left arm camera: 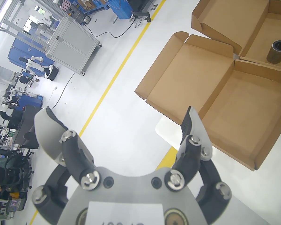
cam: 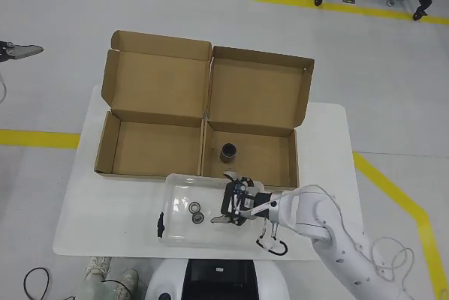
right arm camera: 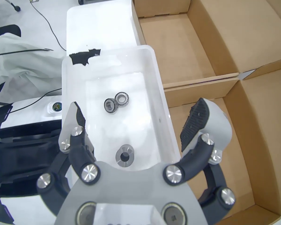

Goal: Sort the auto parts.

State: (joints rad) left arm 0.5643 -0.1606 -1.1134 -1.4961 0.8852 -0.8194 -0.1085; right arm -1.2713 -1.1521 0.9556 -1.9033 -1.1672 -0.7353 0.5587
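Note:
A clear plastic bin point(cam: 179, 225) point(right arm camera: 112, 57) sits at the table's front edge. In it lie two small steel bearings point(cam: 196, 212) point(right arm camera: 116, 102) side by side and a metal bushing point(right arm camera: 124, 155). My right gripper point(cam: 234, 200) point(right arm camera: 138, 122) hangs open over the bin's right end, above the bushing, holding nothing. Two open cardboard boxes stand behind the bin: the left box point(cam: 146, 148) point(left arm camera: 243, 108) and the right box point(cam: 262, 157) point(right arm camera: 224, 141). A dark cylindrical sleeve point(cam: 228, 153) point(left arm camera: 276, 52) stands upright in the right box. My left gripper point(cam: 18, 51) point(left arm camera: 117, 122) is open, off the table at the far left above the floor.
The white table point(cam: 322, 135) has bare strips on both sides of the boxes. Box lids point(cam: 161, 71) stand open toward the back. Yellow floor tape point(cam: 29, 138) runs past the table. A black torn label point(right arm camera: 84, 56) marks the bin's left end.

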